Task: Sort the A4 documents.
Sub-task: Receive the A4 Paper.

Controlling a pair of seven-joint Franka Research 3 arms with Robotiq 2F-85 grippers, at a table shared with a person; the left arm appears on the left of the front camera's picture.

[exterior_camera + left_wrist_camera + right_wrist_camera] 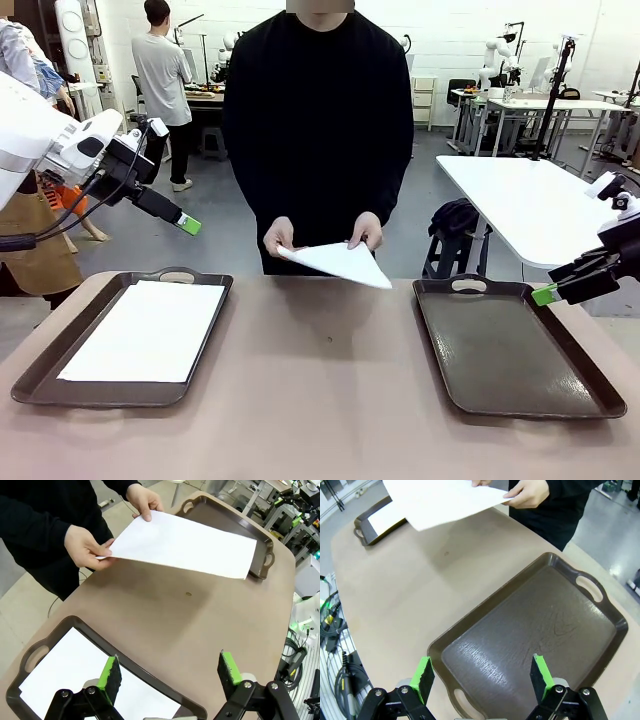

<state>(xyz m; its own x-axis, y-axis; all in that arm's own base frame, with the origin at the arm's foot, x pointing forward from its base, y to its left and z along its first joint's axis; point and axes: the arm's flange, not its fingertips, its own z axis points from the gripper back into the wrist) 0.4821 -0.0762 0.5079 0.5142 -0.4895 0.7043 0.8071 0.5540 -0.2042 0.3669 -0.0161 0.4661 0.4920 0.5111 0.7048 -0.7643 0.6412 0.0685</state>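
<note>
A4 sheet (338, 262): in person's hands (366, 231) | both fingers (111, 676) (540, 674) wide apart, seemingly empty

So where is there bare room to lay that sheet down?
Right tray is bare throughout. The tabletop between the two trays is free too, below the held sheet in the person's hands. Left tray is taken up by paper.

Beyond my brown table (320, 380) I see a grey, glossy floor (220, 215) and a white back wall (450, 30) under even indoor light. A white table (520, 205) stands to my right, a dark stool (455, 240) just beside it. Farther back are more workbenches (530, 105), and a person in a grey shirt (162, 65) faces away.
</note>
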